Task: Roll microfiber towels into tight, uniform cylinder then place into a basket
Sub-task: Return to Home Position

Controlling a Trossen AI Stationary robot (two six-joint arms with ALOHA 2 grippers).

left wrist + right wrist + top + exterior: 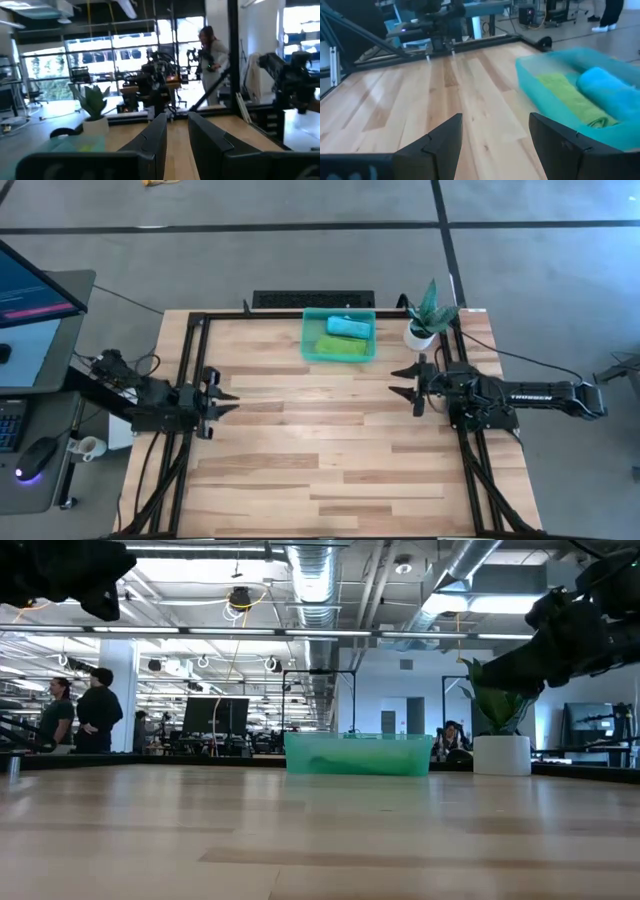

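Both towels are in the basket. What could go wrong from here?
The green towel looks flatter than the blue towel beside it in the basket; it may loosen and fail as a tight roll. The right arm, jaws open, sits close to the plant pot; a wide swing might tip it. The left arm waits at the left edge of the table.

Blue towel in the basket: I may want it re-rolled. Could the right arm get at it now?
Probably yes. The blue towel lies uncovered in the open-topped basket; the right tool, open and empty, hovers close by with nothing between. The plant pot stands aside.
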